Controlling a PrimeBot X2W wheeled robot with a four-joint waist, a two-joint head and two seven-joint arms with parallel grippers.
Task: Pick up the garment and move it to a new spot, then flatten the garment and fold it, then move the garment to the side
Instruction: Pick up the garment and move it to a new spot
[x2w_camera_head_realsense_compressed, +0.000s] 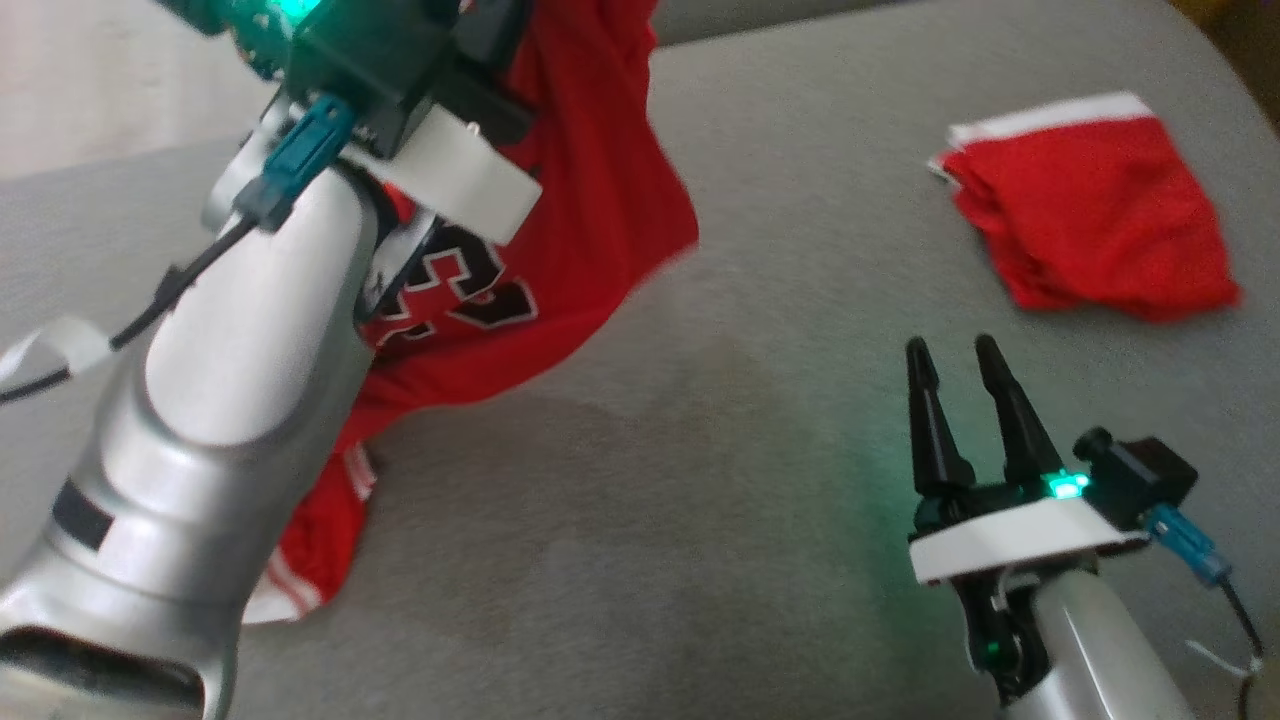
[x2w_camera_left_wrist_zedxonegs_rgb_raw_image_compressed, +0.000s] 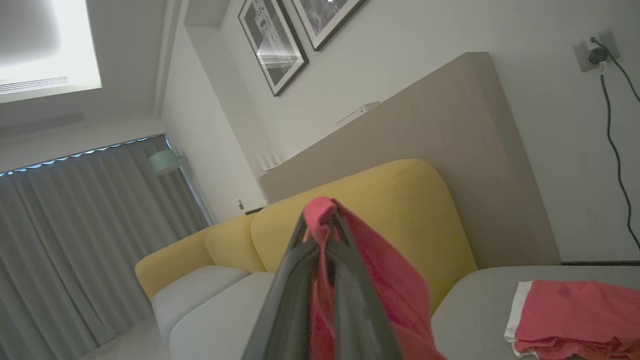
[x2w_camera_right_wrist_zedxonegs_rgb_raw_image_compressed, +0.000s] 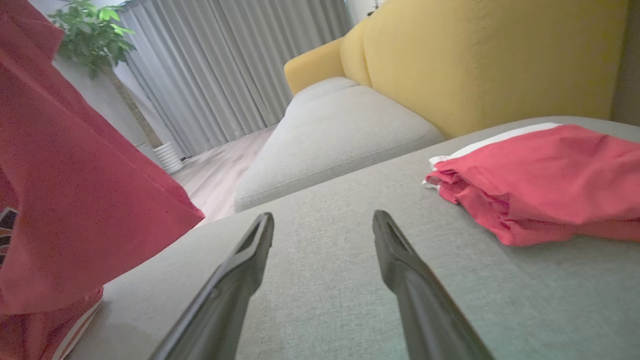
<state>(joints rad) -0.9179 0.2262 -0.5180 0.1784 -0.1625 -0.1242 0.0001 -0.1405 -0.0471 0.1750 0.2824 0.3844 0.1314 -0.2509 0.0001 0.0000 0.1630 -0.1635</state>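
Clamped on a fold of the red jersey (x2w_camera_head_realsense_compressed: 590, 200) at 11 o'clock: left gripper (x2w_camera_left_wrist_zedxonegs_rgb_raw_image_compressed: 320, 216) fully closed, cloth bunched between the fingertips. Hanging down from there, with the striped hem resting on the grey cushion (x2w_camera_head_realsense_compressed: 700, 500) at 7 o'clock. At 4 o'clock, right gripper (x2w_camera_head_realsense_compressed: 952, 345) spread wide, holding nothing, well apart from the jersey. At 2 o'clock, folded red cloth (x2w_camera_head_realsense_compressed: 1095, 205) with 1 white band.

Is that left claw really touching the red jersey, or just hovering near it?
Touching. The left wrist view shows the left gripper shut on a fold of the red jersey, with the cloth pinched between its two dark fingers.
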